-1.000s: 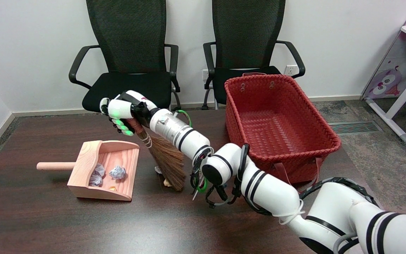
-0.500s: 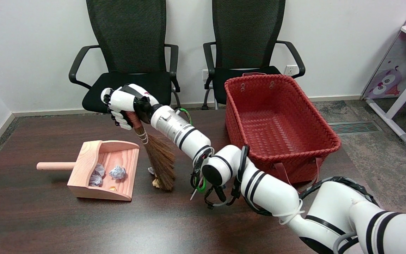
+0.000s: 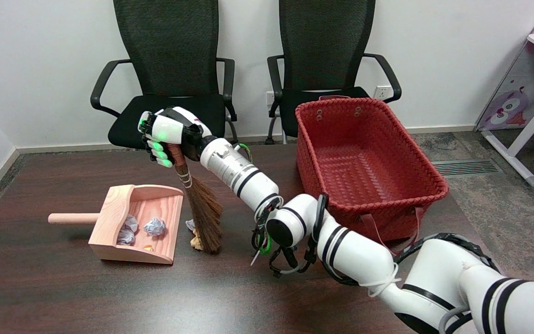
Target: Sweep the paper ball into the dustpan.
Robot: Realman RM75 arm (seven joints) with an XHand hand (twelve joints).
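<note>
Right hand (image 3: 165, 135) sat left of centre, fingers wrapped tight around the broom (image 3: 200, 204) handle, brush end down on the dark worktop (image 3: 63, 287). Two small paper balls (image 3: 194, 234) lay touching the bristles' left edge, just right of the wooden dustpan (image 3: 109, 211) mouth. Dustpan at lower left already held three crumpled balls (image 3: 154, 227). Red basket (image 3: 415, 153) stood at right, well apart

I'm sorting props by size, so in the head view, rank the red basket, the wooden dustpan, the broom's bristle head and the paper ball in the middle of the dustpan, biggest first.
1. red basket
2. wooden dustpan
3. broom's bristle head
4. paper ball

The basket sits farther from the camera, yet looks largest by far.
</note>
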